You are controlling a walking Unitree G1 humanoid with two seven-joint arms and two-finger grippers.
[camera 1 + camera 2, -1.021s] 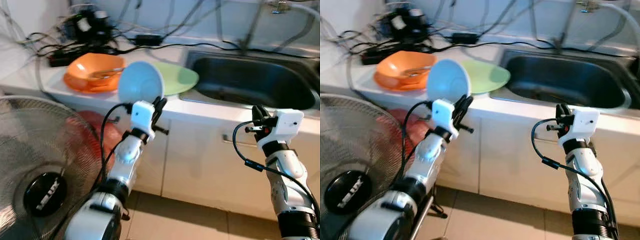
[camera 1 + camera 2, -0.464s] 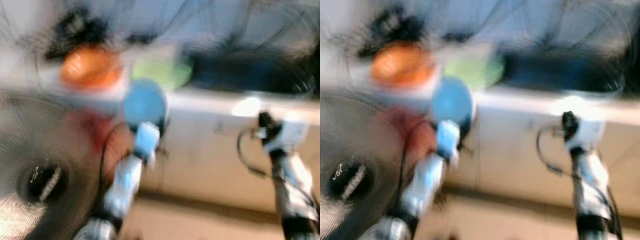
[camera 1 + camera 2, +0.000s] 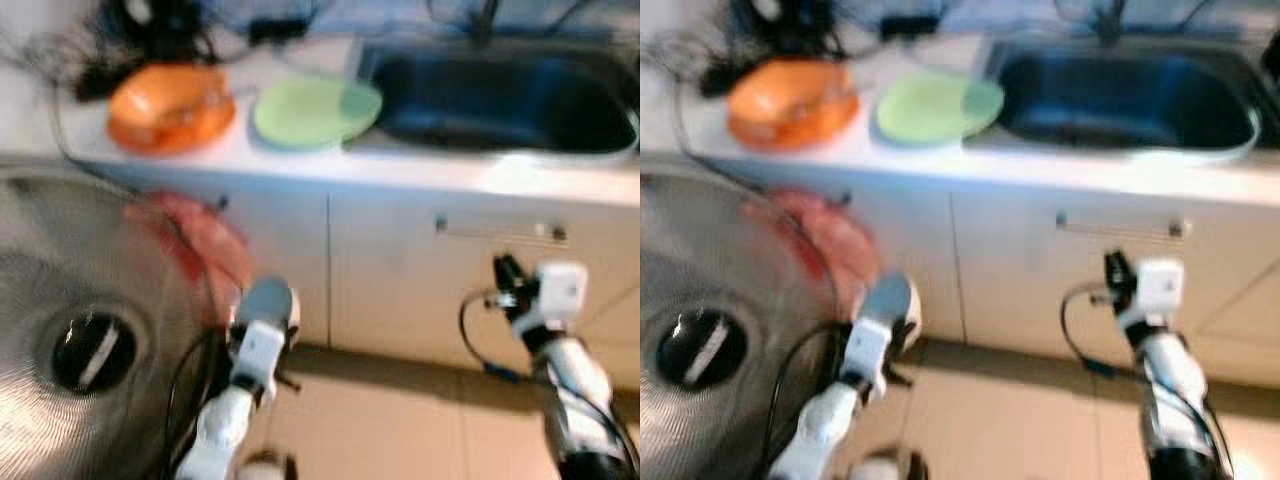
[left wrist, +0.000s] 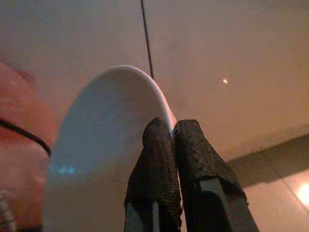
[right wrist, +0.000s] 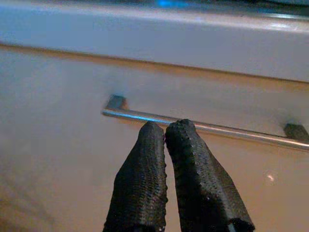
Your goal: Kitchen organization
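My left gripper is shut on the rim of a pale blue bowl. I hold the bowl low in front of the white cabinet doors, below the counter. An orange bowl and a light green plate lie on the white counter to the left of the dark sink. My right gripper is shut with nothing in it, held in front of a cabinet's metal handle. The eye views are blurred.
A large standing fan stands close on my left. Black cables and a power strip lie at the back of the counter. A red thing hangs in front of the left cabinet. Tiled floor lies below the cabinets.
The camera has tilted down. My left arm has dropped, and the blue bowl is now below the counter edge instead of level with it. My right gripper stays shut.
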